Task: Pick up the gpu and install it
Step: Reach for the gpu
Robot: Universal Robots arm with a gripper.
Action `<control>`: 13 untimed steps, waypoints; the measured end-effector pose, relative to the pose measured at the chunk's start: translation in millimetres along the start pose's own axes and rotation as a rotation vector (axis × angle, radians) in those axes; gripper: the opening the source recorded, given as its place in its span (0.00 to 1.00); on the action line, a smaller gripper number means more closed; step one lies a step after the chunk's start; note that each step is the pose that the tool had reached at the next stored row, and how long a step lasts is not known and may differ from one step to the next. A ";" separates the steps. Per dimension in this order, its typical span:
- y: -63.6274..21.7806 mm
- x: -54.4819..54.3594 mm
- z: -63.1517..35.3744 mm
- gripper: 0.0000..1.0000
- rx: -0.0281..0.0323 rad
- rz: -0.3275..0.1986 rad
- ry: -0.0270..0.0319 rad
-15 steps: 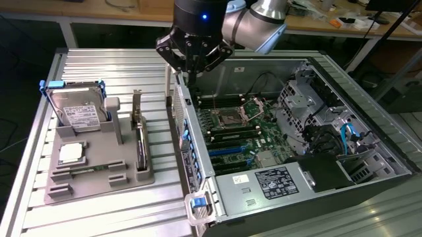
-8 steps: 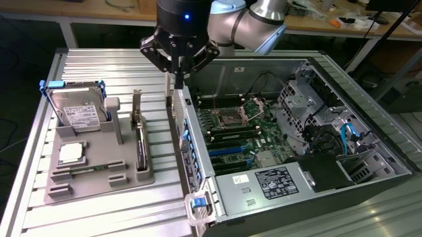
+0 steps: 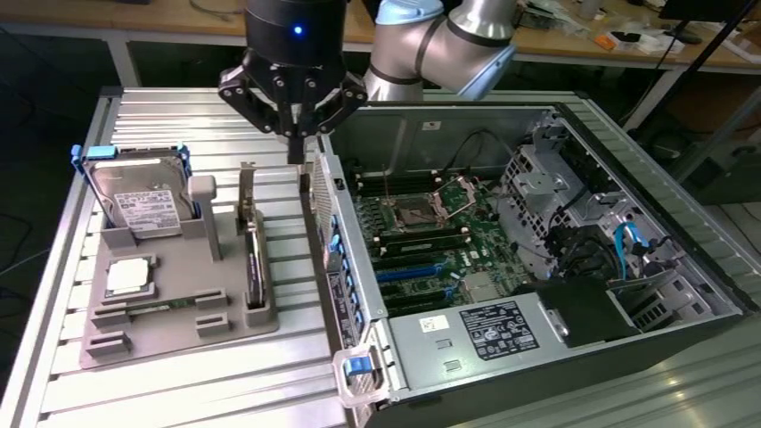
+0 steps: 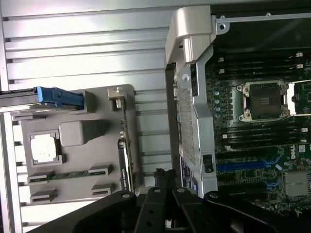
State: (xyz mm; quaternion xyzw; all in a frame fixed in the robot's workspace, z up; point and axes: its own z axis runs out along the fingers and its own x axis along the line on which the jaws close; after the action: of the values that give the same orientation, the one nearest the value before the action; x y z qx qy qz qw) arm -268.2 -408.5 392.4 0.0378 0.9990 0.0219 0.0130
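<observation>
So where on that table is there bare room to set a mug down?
Bare slatted table lies in front of the grey holder, toward the exterior view's bottom edge, and in a strip past the hard drive, toward its top edge. Crowded: the narrow gap between holder and computer case, where the gripper hangs.

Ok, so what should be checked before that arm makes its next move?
1. gpu in holder: ok, standing on edge.
2. Gripper empty: ok, holds nothing.
3. Jaws open for a grab: not ok, shut.
4. Gripper over gpu: not ok, it hangs between gpu and case.
5. Case open: ok, board exposed.
6. Blue slots free: ok, they look empty.
</observation>
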 end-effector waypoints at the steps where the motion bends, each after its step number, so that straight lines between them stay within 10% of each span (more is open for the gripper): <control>1: -0.5 3.3 0.0 0.11 -0.0001 0.000 -0.0001; 13: -7.8 34.7 -0.4 0.11 -0.0004 -0.014 0.0006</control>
State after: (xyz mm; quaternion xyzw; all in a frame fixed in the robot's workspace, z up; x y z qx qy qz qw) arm -303.4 -413.6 391.5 0.0307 0.9992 0.0220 0.0129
